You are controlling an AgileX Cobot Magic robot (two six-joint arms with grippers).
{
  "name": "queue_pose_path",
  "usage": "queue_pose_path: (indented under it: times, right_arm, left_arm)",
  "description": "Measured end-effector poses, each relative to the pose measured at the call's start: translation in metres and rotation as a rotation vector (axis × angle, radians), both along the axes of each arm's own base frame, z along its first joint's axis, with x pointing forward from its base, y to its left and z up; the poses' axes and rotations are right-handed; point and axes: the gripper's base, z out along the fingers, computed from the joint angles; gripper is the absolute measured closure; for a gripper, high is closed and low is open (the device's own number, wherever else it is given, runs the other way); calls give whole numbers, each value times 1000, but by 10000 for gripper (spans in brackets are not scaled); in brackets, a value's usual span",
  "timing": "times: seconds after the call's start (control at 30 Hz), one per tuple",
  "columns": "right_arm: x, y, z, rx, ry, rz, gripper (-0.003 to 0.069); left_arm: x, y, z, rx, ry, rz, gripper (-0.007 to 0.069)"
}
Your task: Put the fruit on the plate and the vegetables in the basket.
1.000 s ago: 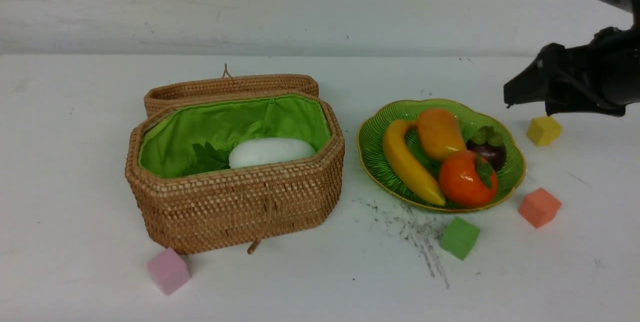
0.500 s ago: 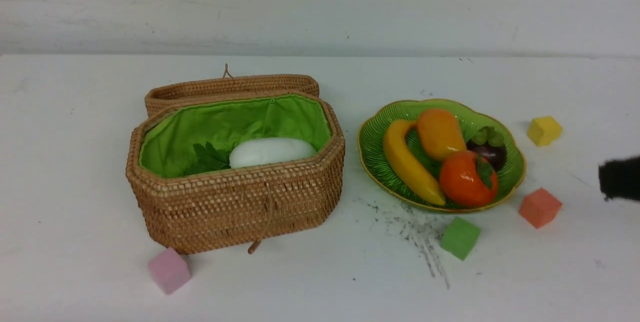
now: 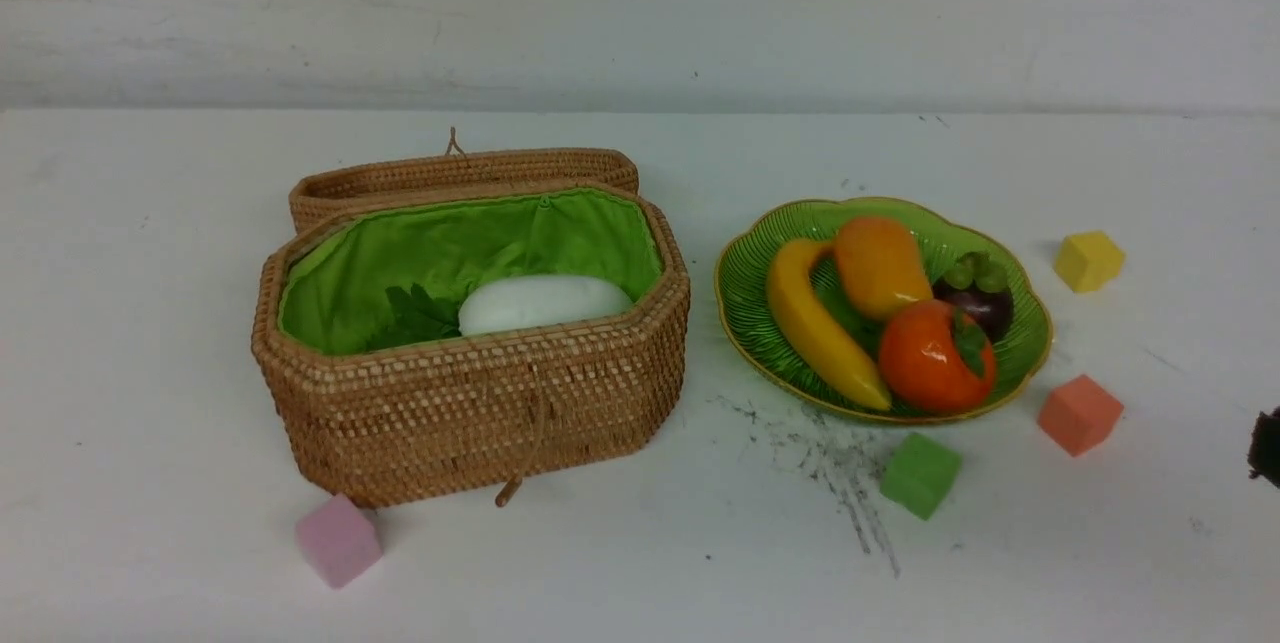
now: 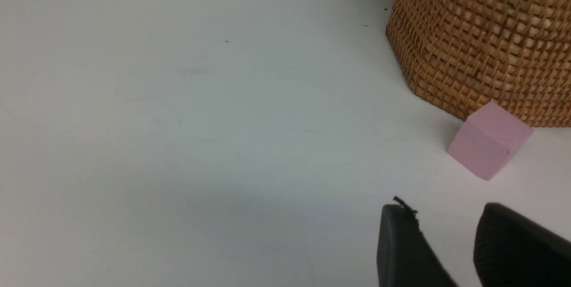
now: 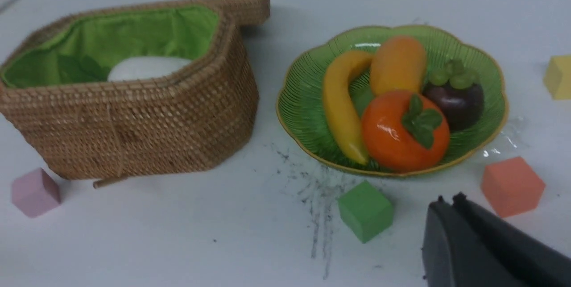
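Four fruits sit on the plate [image 3: 760,318]: banana [image 3: 815,323], mango [image 3: 880,265], mangosteen [image 3: 975,295], persimmon [image 3: 935,355]. All are packed together, touching, inside the gold rim.

Handling, as a judgement: glossy hollow-looking toys, so probably light, stiff and slippery. The banana is best pinched across its mid-length. The rounder ones want a grip across the widest part, since the pads would likely skid off toward either end. The plate looks glazed and brittle, so avoid side loads on its rim.

The basket [image 3: 470,413] stands left of the plate, a narrow gap between them, with its lid [image 3: 460,173] hinged back behind it. Inside, on the green lining [image 3: 450,243], lies the radish [image 3: 545,303], white body with green leaves toward the left. Pepper and eggplant aren't visible; the near wicker wall hides the floor, so they may lie below the sightline, can't confirm. No vegetables are left on the counter [image 3: 150,323], so the sorting looks done or close to it.

Left tool [image 4: 446,242]: fingers apart with a clear gap, holding nothing, low over the counter near the pink cube [image 4: 488,140] beside the basket's corner.

Right tool [image 5: 448,215]: fingers pressed together, nothing between them, off to the plate's right, near the green cube [image 5: 366,210] and orange cube [image 5: 512,185]. The yellow cube [image 3: 1088,260] sits farther back.
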Motion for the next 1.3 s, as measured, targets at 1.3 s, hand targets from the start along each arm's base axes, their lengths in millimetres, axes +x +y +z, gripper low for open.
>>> queue_pose_path:
  times: [1.3]
  right_arm:
    - [-63,-48,-124,-166,7,-526,651]
  left_arm:
    - [0,0,0,0,0,0,386]
